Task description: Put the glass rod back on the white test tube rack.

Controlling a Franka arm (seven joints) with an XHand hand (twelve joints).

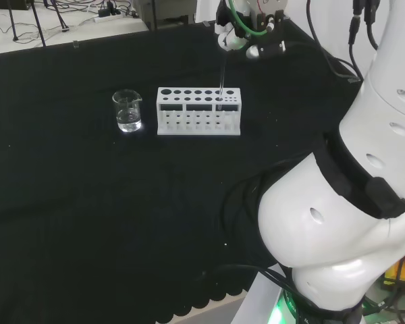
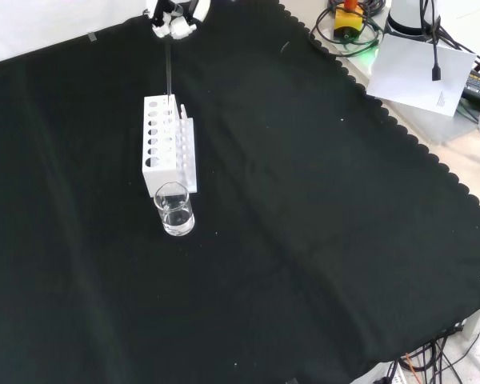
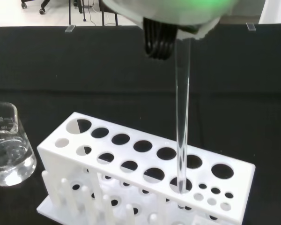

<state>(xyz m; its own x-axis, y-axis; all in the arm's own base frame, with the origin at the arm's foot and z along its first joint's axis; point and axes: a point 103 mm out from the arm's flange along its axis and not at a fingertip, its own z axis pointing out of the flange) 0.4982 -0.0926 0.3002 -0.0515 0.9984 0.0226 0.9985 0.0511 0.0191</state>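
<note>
my arm (image 1: 337, 223) is made of big rounded glossy white links with small round holes, joined by a black band. black cables trail beside it. the hand (image 1: 246, 37) at the far end is black and white, with a green cable.

Open cloth (image 2: 320, 240) surrounds the rack (image 2: 162, 144); only the beaker (image 2: 174, 210) stands close against one end.

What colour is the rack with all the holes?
White. The test tube rack shows best in the wrist view, standing on the black cloth.
</note>
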